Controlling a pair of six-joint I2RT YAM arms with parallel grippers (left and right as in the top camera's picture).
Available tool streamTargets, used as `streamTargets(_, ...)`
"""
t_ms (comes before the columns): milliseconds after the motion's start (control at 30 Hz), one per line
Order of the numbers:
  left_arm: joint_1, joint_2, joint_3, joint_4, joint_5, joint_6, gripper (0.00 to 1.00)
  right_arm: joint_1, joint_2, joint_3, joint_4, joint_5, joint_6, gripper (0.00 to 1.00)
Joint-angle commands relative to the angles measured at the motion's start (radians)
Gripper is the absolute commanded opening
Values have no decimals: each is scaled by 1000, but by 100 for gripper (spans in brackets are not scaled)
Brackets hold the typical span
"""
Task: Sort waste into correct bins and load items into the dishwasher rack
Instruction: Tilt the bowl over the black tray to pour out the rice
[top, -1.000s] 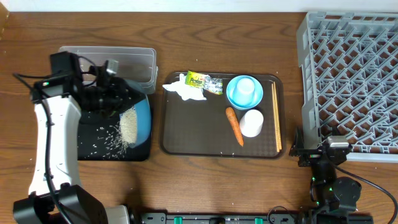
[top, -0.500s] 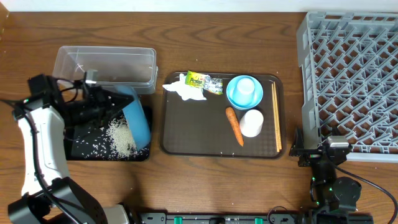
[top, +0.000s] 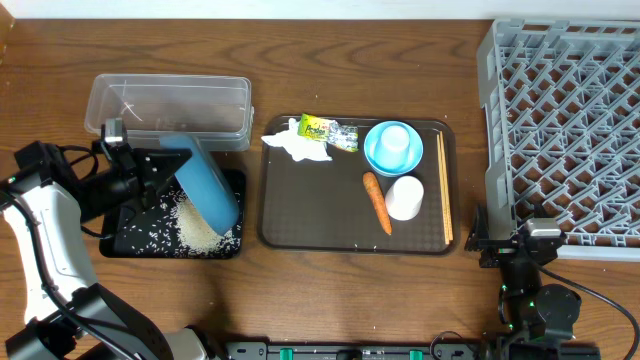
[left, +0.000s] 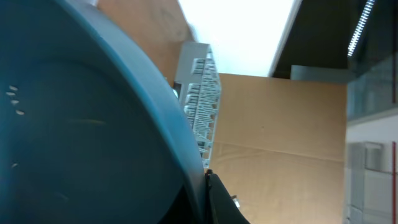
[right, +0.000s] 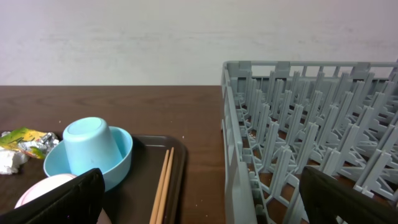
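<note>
Fingers (left: 219, 202) clamp bowl (top: 205, 190), seemingly near-empty — rice (top: 195, 228) in tray (top: 160, 254).

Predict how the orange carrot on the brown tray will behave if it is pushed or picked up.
The carrot looks straight and solid, so it probably stays stiff when lifted. Its round, tapered shape suggests a sideways push would roll it in a curve. On the smooth tray it may slide.
</note>
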Motion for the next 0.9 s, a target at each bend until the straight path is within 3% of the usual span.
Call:
streamTargets(0,26,-18,4,13,71,19,6,-12,-5,-2,-4,-1,-18,99)
streamTargets(233,105,-17,4,-44,74,21,6,-12,-5,-2,-4,-1,-18,99)
streamTargets(500,166,-19,4,-172,53,175,6,-12,-5,-2,-4,0,-18,99)
streamTargets(733,171,-18,4,-174,91,264,6,-12,-5,-2,-4,0,-18,99)
streamTargets(867,172,-19,4,-192,102,231,6,-12,-5,-2,-4,0,-18,99)
